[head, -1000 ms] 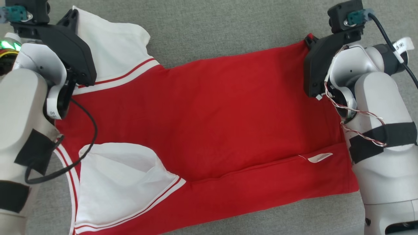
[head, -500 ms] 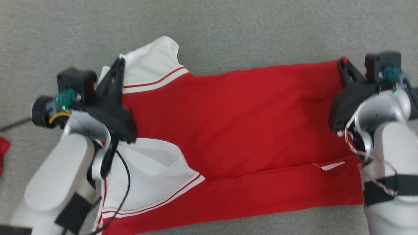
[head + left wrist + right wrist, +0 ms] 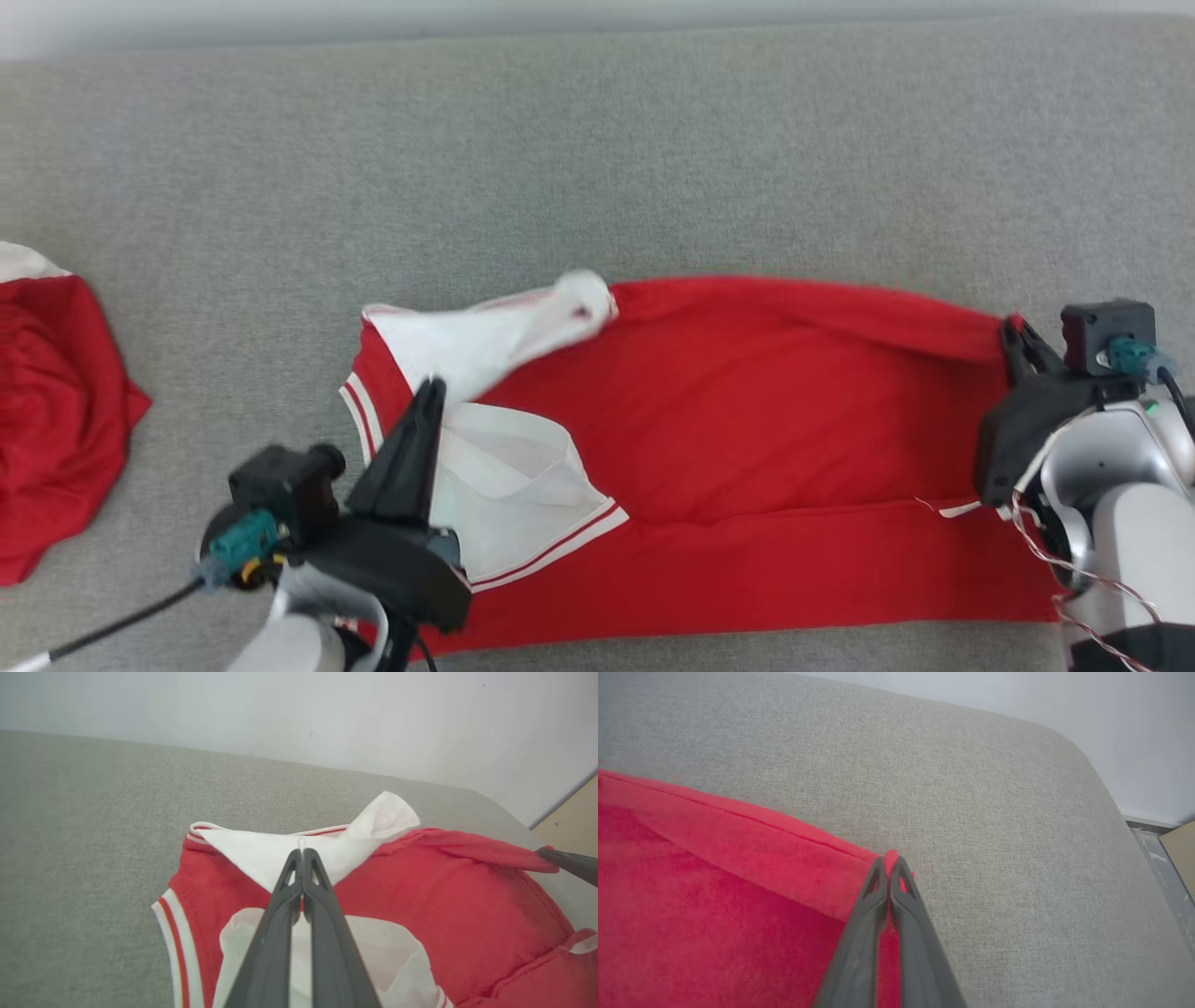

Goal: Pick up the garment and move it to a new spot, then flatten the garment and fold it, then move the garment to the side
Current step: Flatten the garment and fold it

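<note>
Grey fabric covers the bench (image 3: 653,159), and a pale wall (image 3: 327,709) rises behind its far edge in the left wrist view. The red garment (image 3: 747,401) lies stretched between the two end effectors. The left end effector (image 3: 301,851) is closed, pinching the white sleeve (image 3: 485,336) at its tips, and the cloth rises from there to a loose peak beyond and to the right of the fingers. Just below those fingers lies a second white sleeve (image 3: 504,485) with red-striped trim. The right end effector (image 3: 889,861) is closed on the garment's red corner, with a folded edge running away from its tips to the left. The head view alone shows a crumpled red cloth (image 3: 47,420) well to the left of the left end effector, and a small white label (image 3: 962,510) just beside the right one. The right wrist view adds the bench's rounded corner beyond the tips.
</note>
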Robot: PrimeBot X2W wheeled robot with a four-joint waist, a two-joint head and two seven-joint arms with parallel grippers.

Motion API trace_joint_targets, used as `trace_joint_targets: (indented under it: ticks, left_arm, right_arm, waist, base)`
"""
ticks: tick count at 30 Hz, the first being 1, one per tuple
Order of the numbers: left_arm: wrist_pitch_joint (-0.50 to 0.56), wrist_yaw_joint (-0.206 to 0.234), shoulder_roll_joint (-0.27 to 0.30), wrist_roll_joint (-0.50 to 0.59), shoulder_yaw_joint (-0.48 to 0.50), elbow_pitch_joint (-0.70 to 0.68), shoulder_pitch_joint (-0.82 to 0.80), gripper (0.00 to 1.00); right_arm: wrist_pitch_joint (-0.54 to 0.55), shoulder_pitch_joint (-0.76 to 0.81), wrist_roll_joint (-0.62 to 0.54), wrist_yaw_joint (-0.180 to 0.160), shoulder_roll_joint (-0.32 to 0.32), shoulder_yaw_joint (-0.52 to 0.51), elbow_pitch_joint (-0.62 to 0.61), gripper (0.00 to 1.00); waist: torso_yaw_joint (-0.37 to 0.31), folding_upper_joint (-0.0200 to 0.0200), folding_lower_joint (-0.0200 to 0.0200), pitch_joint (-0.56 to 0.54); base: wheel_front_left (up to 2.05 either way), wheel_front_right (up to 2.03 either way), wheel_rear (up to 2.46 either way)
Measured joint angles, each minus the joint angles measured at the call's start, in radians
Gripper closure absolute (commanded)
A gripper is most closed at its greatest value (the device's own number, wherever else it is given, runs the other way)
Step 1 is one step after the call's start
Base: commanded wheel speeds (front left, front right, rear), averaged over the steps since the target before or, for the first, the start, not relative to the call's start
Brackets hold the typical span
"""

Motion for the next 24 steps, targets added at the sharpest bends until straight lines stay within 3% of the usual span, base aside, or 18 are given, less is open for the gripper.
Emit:
trace_joint_targets:
  ticks: [7,15,24]
  left_arm:
    - [-0.010,0.020,-0.008,-0.052,0.001,-0.055,0.118,1.00]
    - [-0.005,0.038,0.002,-0.087,0.005,-0.126,0.195,1.00]
    - [-0.067,0.028,-0.024,-0.072,0.030,-0.133,0.135,1.00]
  right_arm:
    - [0.037,0.061,0.000,0.000,-0.045,-0.049,-0.023,1.00]
    - [0.073,0.124,0.017,0.000,-0.039,-0.046,-0.081,1.00]
    - [-0.005,0.105,0.031,0.000,-0.028,-0.029,-0.076,1.00]
  waist:
    - [0.023,-0.0001,-0.0001,-0.050]
    - [0.041,0.0000,0.0000,-0.090]
    - [0.055,0.0001,0.0001,-0.108]
  base:
    - [0.00,0.00,0.00]
    - [0.00,0.00,0.00]
    - [0.00,0.00,0.00]
